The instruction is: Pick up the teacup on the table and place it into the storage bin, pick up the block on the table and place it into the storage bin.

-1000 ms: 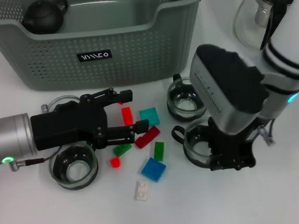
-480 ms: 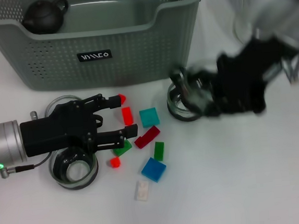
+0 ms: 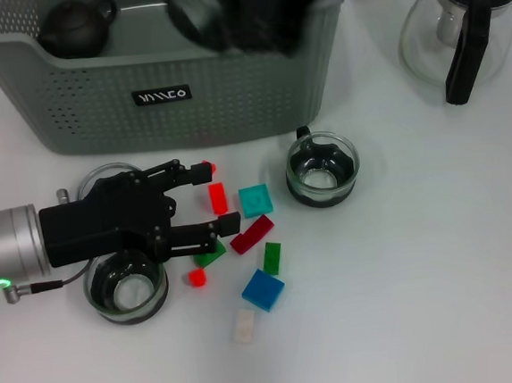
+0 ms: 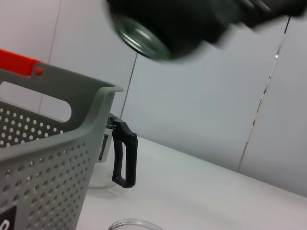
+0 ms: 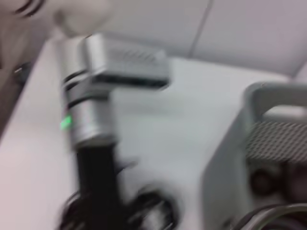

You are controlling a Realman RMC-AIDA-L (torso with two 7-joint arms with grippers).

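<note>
The grey-green storage bin [image 3: 95,89] stands at the back, with a black teapot [image 3: 76,30] in its left corner. My right gripper [image 3: 227,19] is a dark blur above the bin's middle, shut on a glass teacup [image 3: 191,13]; the left wrist view shows that teacup [image 4: 144,36] from below, above the bin's rim [image 4: 72,91]. In front of the bin my left gripper [image 3: 216,197] lies low and open, its fingers either side of a red block [image 3: 218,197]. Another teacup [image 3: 322,169] stands front right of the bin and one [image 3: 126,288] under my left wrist.
Several loose blocks lie near my left gripper: teal [image 3: 256,199], dark red [image 3: 253,234], green [image 3: 272,257], blue [image 3: 263,289], white [image 3: 244,326]. A glass pot with a black handle [image 3: 461,26] stands at the back right. A glass rim [image 3: 102,178] shows behind my left gripper.
My right gripper lifted a teacup off the table at the front right and swung it up and left over the bin. My left gripper drew back slightly, still open over the blocks.
</note>
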